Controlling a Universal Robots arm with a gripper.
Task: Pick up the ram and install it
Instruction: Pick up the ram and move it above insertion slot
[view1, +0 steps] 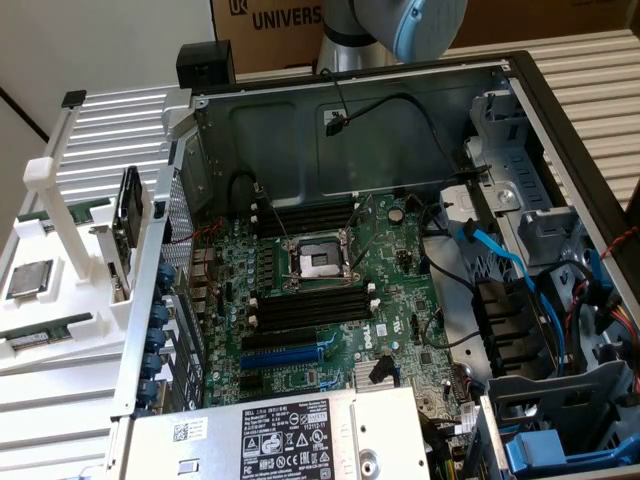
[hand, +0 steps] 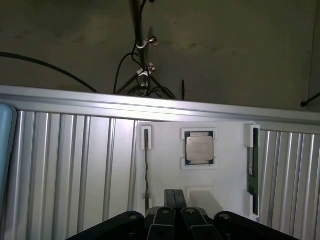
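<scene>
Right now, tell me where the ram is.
The ram stands on its long edge in the white tray at the exterior view's left, outside the computer case, just nearer the camera than the silver processor chip.

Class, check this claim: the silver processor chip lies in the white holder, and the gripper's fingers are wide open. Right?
Wrong in one respect: the wrist view shows the gripper shut, not open. The processor chip does lie in the white holder.
</scene>
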